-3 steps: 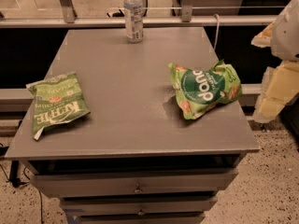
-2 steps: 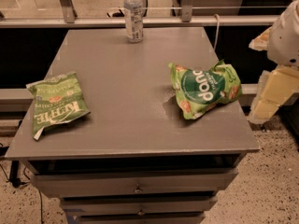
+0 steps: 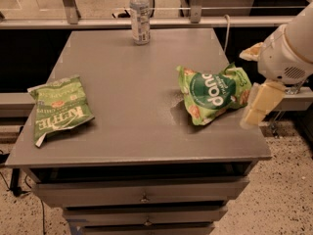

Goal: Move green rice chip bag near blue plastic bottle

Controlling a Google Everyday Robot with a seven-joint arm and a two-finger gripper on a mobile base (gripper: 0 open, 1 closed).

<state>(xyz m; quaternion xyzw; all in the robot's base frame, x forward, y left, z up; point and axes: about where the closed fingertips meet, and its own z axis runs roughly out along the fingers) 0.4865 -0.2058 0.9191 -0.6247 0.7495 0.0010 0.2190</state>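
The green rice chip bag (image 3: 212,94) lies puffy on the right part of the grey table (image 3: 132,82), with a dark green circle and white letters facing up. The blue plastic bottle (image 3: 140,14) stands upright at the table's far edge, near the middle, well away from the bag. My gripper (image 3: 255,78) hangs just off the table's right edge, right beside the bag's right end. It is open, with one cream finger (image 3: 260,104) low and the other (image 3: 251,51) higher up, and it holds nothing.
A flatter green KETTLE chip bag (image 3: 57,110) lies near the table's left front corner. Drawers (image 3: 144,197) sit under the tabletop. A rail and glass partition (image 3: 195,21) run behind the table. A white cable (image 3: 228,31) hangs at the back right.
My gripper and arm have moved left, closer to the right end of the green rice chip bag. The bags and the bottle have not moved.
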